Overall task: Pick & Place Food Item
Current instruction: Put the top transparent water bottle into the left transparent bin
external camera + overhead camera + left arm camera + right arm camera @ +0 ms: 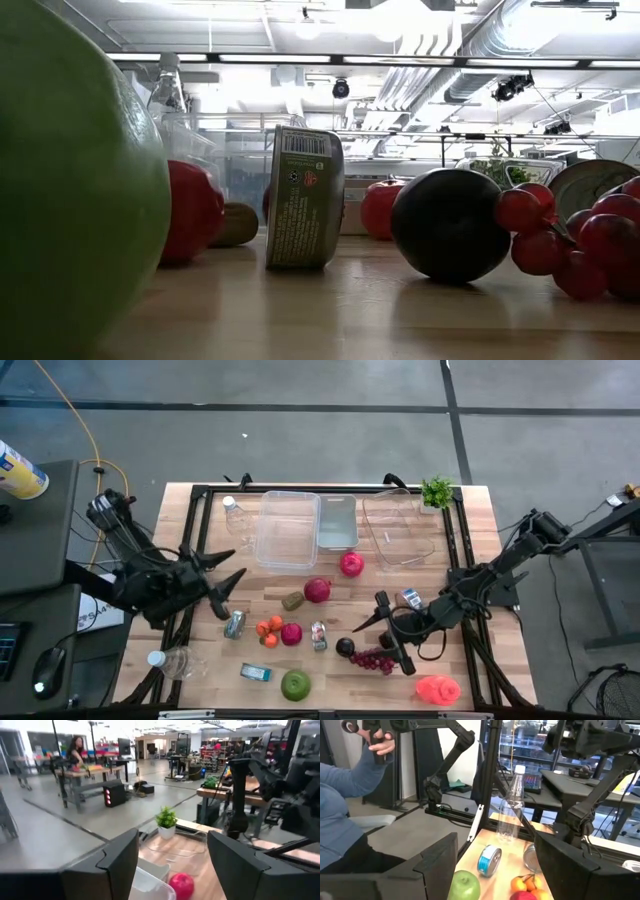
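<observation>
Food lies scattered on the wooden table [470, 530]: three red fruits [318, 590] [351, 565], a kiwi [292, 601], oranges [268, 627], a dark plum [345, 648], red grapes [375, 658] and a green apple [295, 683]. My left gripper [235, 565] hovers open over the table's left side, pointing right; its wrist view [172, 865] looks over a red fruit [181, 885]. My right gripper [372, 632] hangs open well above the plum and grapes, facing left; its wrist view [495, 865] shows the green apple [465, 885] and a teal can [489, 860].
Clear containers [288, 530] [337, 525] [398, 525] and a small plant [437, 490] stand along the far edge. Cans [235, 622] [318, 635] [255, 672], bottles [175, 660] [232, 510] and a pink item [437, 688] lie among the food. A person [345, 795] stands beyond the table.
</observation>
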